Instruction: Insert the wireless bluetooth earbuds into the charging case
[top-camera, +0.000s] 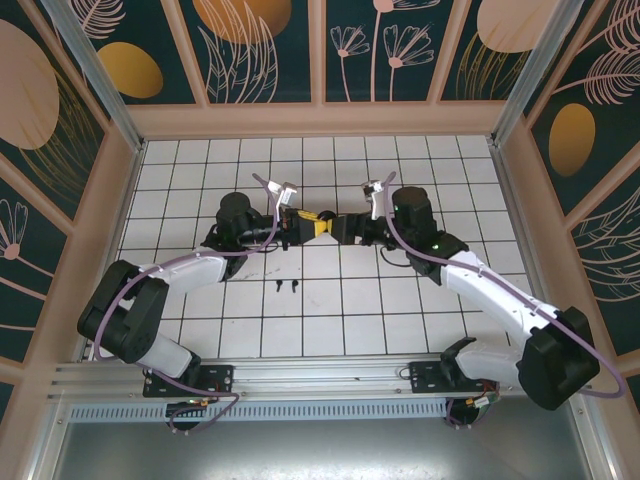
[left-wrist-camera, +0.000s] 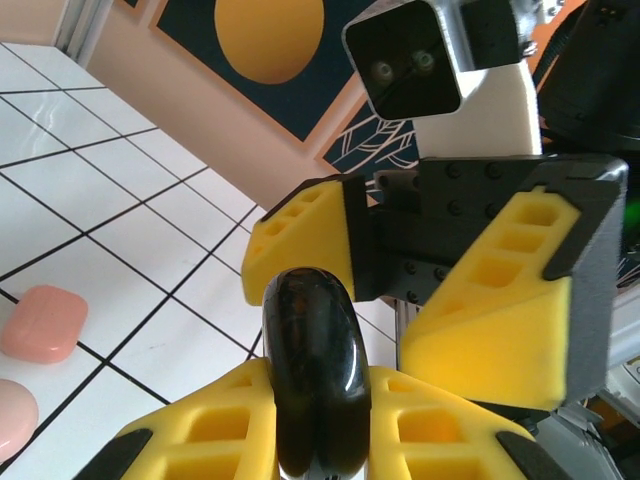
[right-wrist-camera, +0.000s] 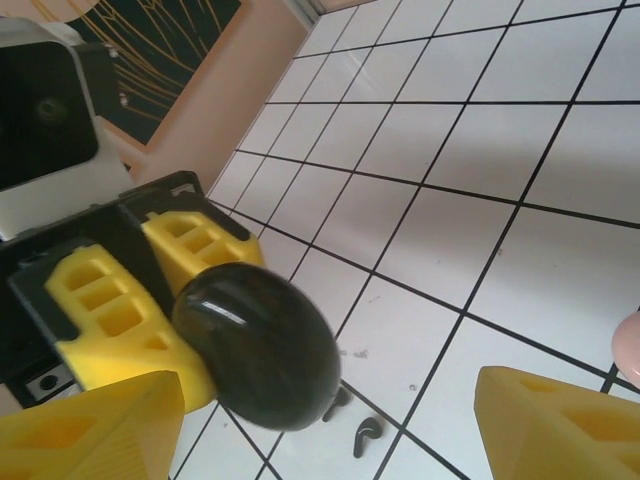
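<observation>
Above the middle of the bench (top-camera: 330, 330), we see our left jaws clamped on the black case (left-wrist-camera: 315, 370), our right jaws wide open just beside it.

The case (left-wrist-camera: 315, 370) is smooth black plastic, highly glossy, with bright light mirrored along its shell. The left gripper (left-wrist-camera: 316, 440) and the right gripper (right-wrist-camera: 330, 385) at the case have yellow fingers (left-wrist-camera: 490, 310) of matt, faintly grainy plastic with open pockets, set in matt black mounts. Right of the case, two pink cases (left-wrist-camera: 45, 322) look smooth and satin. Under the case, the table (top-camera: 330, 310) is glossy white tile with thin dark joints. Two earbuds (right-wrist-camera: 366, 434) lying below the case look like dull dark plastic. Either side of the case, the arms (top-camera: 500, 300) wear glossy white plastic shells. Nearer than the case, the rail (top-camera: 320, 372) is brushed metal.
</observation>
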